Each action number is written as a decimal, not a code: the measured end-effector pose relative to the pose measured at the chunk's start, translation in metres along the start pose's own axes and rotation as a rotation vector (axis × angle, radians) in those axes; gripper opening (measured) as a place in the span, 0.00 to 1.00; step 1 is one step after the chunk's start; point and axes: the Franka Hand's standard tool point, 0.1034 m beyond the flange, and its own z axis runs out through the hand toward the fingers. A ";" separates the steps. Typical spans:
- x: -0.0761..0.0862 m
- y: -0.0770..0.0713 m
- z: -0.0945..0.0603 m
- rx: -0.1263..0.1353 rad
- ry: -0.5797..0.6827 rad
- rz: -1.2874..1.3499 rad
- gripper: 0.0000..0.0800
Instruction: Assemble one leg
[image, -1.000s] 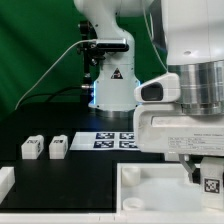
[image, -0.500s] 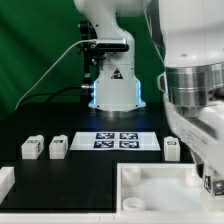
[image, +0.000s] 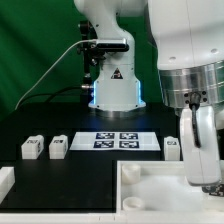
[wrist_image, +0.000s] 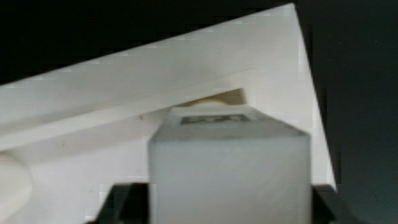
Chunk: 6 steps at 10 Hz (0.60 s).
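The fingers (wrist_image: 222, 205) are clamping 1 leg (wrist_image: 224, 160) upright between them, directly over the white tray (image: 150, 185) corner. Judging by this, seating it well is calling for turning the leg in its socket to screw it in without tilting.

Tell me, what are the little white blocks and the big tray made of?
The legs look like matte white plastic: smooth, even, with printed tags. The tray seems the same plastic, with softly rounded moulded rims. The table looks matte black; its material is unclear.
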 end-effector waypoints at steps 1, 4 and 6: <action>-0.002 0.000 0.001 0.005 0.003 -0.040 0.61; -0.017 0.002 0.002 0.056 0.035 -0.575 0.79; -0.012 0.001 0.003 0.049 0.041 -0.728 0.81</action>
